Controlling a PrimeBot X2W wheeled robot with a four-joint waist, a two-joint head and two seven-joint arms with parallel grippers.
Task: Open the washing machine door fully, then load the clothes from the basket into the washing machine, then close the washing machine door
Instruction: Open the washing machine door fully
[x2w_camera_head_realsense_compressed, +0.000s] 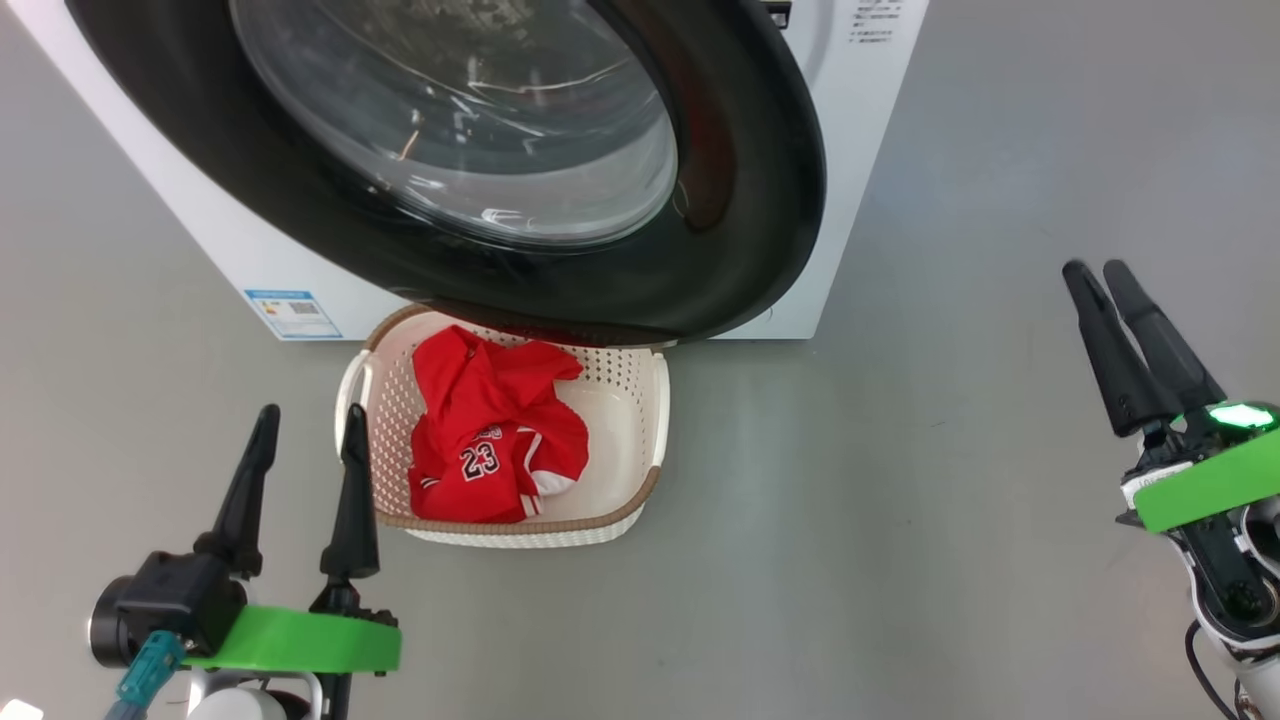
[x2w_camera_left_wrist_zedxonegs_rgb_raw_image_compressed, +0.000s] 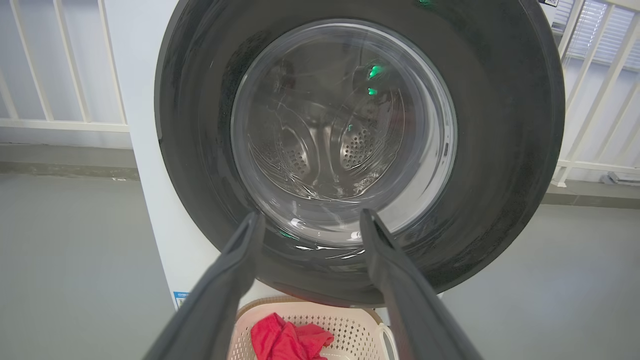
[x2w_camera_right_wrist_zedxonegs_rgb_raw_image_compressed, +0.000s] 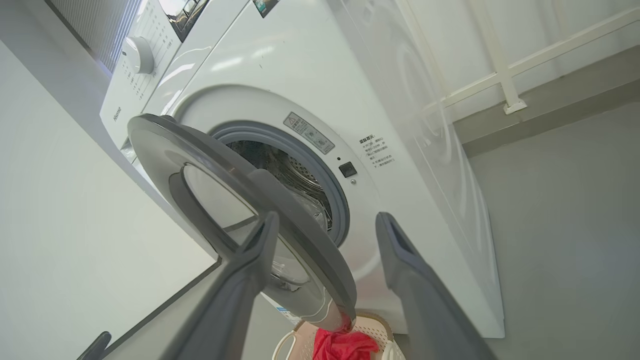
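Ajar door overhangs basket of clothes; left gripper, right gripper gape empty

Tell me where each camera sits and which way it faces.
Head view: from the head, down at the washing machine door, basket, open left gripper, open right gripper.
Left wrist view: between its fingers, facing the door's glass front.
Right wrist view: between its fingers, facing the door's free edge and outer face.
Shared by all: clothes, basket.

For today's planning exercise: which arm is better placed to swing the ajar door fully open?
Right. The right gripper is open, beside the free edge of the washing machine door, facing that edge and the outer side; the left gripper faces the outer glass.
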